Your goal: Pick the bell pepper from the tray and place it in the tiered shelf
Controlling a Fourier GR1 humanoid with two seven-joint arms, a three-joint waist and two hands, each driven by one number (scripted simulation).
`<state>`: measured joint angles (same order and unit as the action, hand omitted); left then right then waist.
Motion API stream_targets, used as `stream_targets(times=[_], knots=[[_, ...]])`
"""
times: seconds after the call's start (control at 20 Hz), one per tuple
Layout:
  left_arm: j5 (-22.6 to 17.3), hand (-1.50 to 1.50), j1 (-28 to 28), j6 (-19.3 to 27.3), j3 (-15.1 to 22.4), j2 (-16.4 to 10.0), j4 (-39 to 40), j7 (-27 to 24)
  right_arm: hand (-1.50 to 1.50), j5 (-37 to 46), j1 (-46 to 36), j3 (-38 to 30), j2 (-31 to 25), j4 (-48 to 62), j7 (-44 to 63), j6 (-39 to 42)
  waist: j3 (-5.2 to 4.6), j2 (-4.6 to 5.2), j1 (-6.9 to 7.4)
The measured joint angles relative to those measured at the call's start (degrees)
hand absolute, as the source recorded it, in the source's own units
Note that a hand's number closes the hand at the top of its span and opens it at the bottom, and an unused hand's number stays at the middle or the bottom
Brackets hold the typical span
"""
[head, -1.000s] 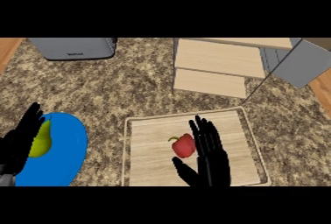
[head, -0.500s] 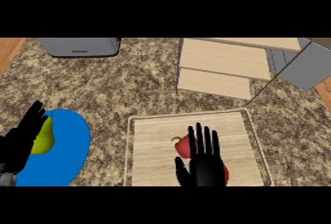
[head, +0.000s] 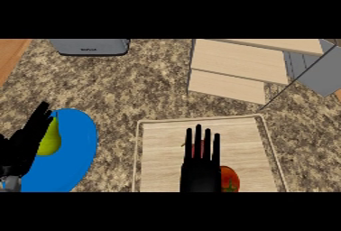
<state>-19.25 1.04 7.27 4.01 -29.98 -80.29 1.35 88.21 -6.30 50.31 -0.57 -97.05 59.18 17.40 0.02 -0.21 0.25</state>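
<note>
Near the middle of the wooden tray (head: 160,153) lies the red bell pepper (head: 228,177), mostly covered by the right hand (head: 200,169). Only its green stem shows left of the fingers, along with a sliver of red between the fingers. That hand comes in from the near edge and lies over the middle of the tray. Its fingers (head: 216,146) are straight, spread slightly apart and pointing toward the far rim, not curled round anything. Whether the palm touches the pepper cannot be told from this steep view. The tray itself sits at the near edge of the speckled stone worktop (head: 133,90), right of centre.

Beyond the tray's far rim, toward the far right corner, stands the tiered shelf (head: 233,67), with pale wooden boards stepped one over another and grey side panels (head: 320,67) at its right.

Along the near left edge of the worktop a blue plate (head: 70,158) carries a yellow-green pear (head: 48,140) (stem end pointing away). The left hand (head: 23,144) rests over the plate's left side, just beside the pear, fingers straight and relaxed, holding nothing.

At the far edge, left of centre, sits a grey appliance (head: 90,46). A strip of brown wood (head: 10,56) shows past the worktop's far left corner.
</note>
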Motion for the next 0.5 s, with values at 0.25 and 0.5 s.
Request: stream_targets(times=[0.25,0.5], knots=[[1.0,0.00,-0.7,-0.5,-0.4,0.9,0.5,0.2,-1.50,-3.4,-4.3,-1.7,-0.2,1.4,0.7,2.3,0.07,0.11,0.13],[1.6,0.00,0.5,-1.6,-1.7,1.0,-0.4,0.2,-1.50,-4.3,-7.2,-4.3,-0.1,5.0,0.2,2.8,0.09,0.13,0.15]])
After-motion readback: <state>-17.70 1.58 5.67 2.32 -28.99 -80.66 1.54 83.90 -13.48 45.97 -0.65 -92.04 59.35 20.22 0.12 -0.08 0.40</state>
